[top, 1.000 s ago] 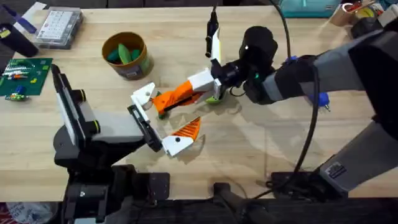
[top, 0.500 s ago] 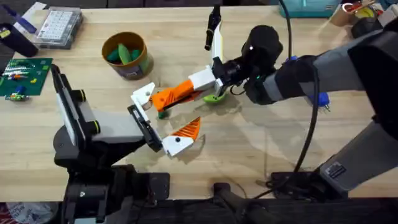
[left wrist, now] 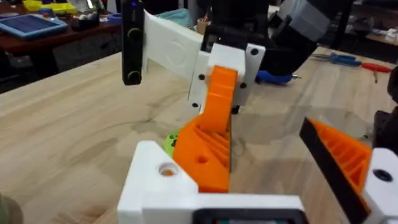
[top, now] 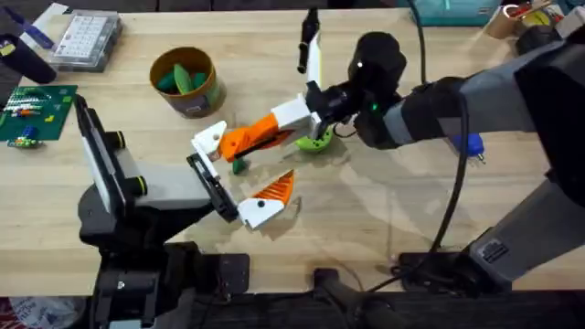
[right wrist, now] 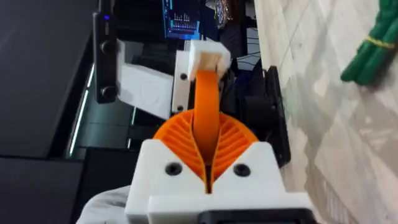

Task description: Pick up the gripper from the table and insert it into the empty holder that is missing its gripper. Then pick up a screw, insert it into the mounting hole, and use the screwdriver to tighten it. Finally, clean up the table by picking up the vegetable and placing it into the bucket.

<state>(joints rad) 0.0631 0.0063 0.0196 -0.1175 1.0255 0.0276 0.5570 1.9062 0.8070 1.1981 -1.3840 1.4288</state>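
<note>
The slender dark green vegetable (top: 239, 166) lies on the light wooden tabletop (top: 366, 219) between the left jaws, close to the far finger and just below the tip of the right jaws; in the right wrist view it is seen as a green bundle (right wrist: 372, 50) off to one side of those jaws. The left gripper (top: 265, 164), white with orange ribbed pads, is held low over the tabletop with its jaws spread wide (left wrist: 280, 168). The right gripper (top: 239, 143), of the same white and orange make, is reached across the middle, its jaws pressed together (right wrist: 205, 149) and met tip to tip with the left gripper's far finger; whether anything is pinched there cannot be told. A lime-green round disc (top: 315, 142) lies just behind the right jaws, beside the wrist. The squat olive-brown bucket with a yellow rim (top: 212, 84) stands beyond the left jaws, well apart, with green pieces inside. The screwdriver with the stubby bright blue handle (top: 471, 144) is seen far behind the right jaws, past the forearm.
</note>
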